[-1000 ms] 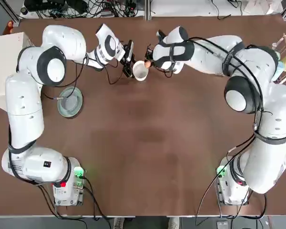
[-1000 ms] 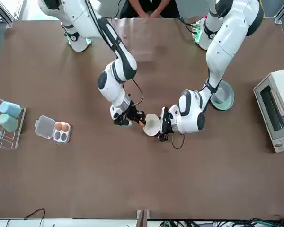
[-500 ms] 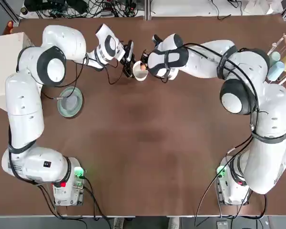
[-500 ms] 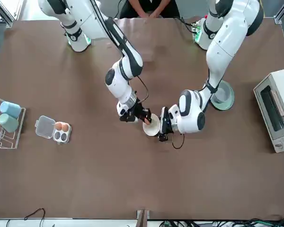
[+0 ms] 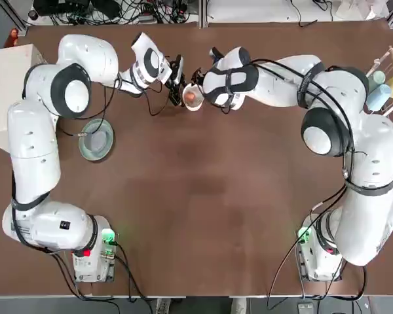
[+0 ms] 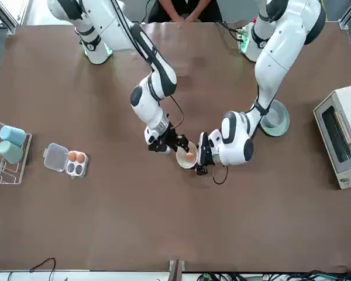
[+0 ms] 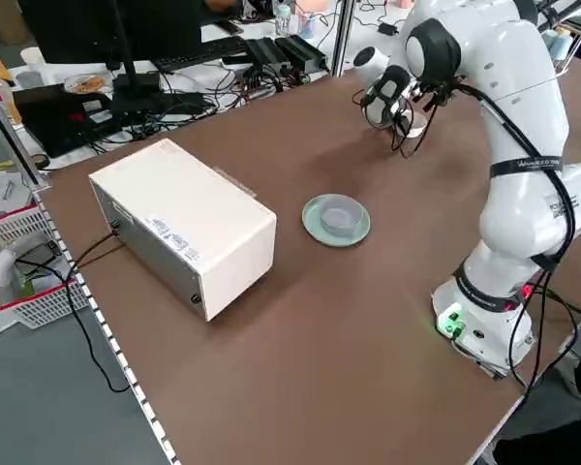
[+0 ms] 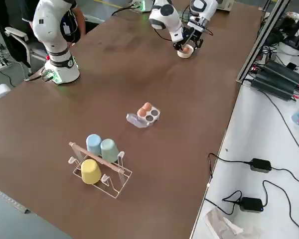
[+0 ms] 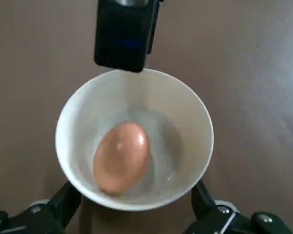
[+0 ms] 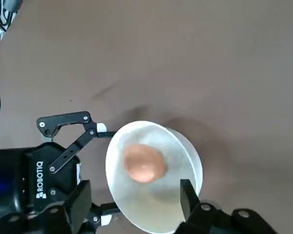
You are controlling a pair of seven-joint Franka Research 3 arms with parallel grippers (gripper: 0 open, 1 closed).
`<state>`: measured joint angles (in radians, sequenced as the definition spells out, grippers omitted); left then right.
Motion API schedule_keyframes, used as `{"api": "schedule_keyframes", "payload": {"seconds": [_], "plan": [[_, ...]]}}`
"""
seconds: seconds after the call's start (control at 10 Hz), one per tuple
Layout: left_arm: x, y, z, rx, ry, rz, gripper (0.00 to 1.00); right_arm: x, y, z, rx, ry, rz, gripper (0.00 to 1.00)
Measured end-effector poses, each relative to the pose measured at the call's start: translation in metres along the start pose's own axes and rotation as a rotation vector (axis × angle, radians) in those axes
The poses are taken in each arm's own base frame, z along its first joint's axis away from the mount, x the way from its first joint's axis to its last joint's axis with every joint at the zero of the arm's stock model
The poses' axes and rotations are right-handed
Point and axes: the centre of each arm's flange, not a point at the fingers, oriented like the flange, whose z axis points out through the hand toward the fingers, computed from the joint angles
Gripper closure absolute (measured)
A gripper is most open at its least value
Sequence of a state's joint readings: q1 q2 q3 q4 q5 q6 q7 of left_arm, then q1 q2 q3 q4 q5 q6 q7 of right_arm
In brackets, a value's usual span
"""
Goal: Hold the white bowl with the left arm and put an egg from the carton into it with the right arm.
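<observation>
Now the left arm's fingers hold the white bowl on the brown tabletop. Just above it, the right arm's fingers are spread apart and empty. Inside the bowl lies the egg, so the job looks nearly done. Far off, the carton shows two eggs.

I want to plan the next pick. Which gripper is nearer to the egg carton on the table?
Right. The right gripper hangs open over the white bowl, on the side facing the carton. The left gripper clamps the bowl's opposite side, farther away.
</observation>
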<state>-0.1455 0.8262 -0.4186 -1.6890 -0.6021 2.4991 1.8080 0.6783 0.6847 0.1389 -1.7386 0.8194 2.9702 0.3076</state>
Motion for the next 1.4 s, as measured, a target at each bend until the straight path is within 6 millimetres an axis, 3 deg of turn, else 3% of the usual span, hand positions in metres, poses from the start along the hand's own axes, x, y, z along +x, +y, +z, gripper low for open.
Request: {"api": "schedule_keyframes", "payload": {"seconds": [0.2,0.4,0.6,0.8,0.9,1.1,1.3,1.4], "plan": [[-0.001,-0.001,-0.002,0.006,-0.001,-0.002,0.0,0.016,0.013,-0.002,-0.015,0.001,0.023,0.18],[-0.003,-0.002,-0.005,0.009,-0.004,-0.002,0.0,0.057,0.039,-0.018,-0.039,-0.041,0.025,0.16],[-0.009,0.0,-0.009,0.009,-0.009,-0.009,0.0,0.126,0.072,-0.081,-0.03,-0.085,-0.069,0.11],[-0.02,-0.003,-0.028,0.025,-0.027,0.006,0.0,0.17,0.116,-0.141,-0.063,-0.107,-0.207,0.06],[-0.029,-0.009,-0.05,0.039,-0.042,0.015,0.0,0.186,0.137,-0.166,-0.117,-0.132,-0.278,0.0],[-0.051,-0.021,-0.115,0.067,-0.071,0.018,0.0,0.212,0.166,-0.218,-0.256,-0.196,-0.407,0.0],[-0.075,-0.03,-0.179,0.134,-0.143,0.03,0.0,0.23,0.183,-0.281,-0.419,-0.278,-0.493,0.0],[-0.082,-0.032,-0.214,0.181,-0.181,0.029,0.0,0.237,0.182,-0.315,-0.47,-0.319,-0.494,0.0]]}}
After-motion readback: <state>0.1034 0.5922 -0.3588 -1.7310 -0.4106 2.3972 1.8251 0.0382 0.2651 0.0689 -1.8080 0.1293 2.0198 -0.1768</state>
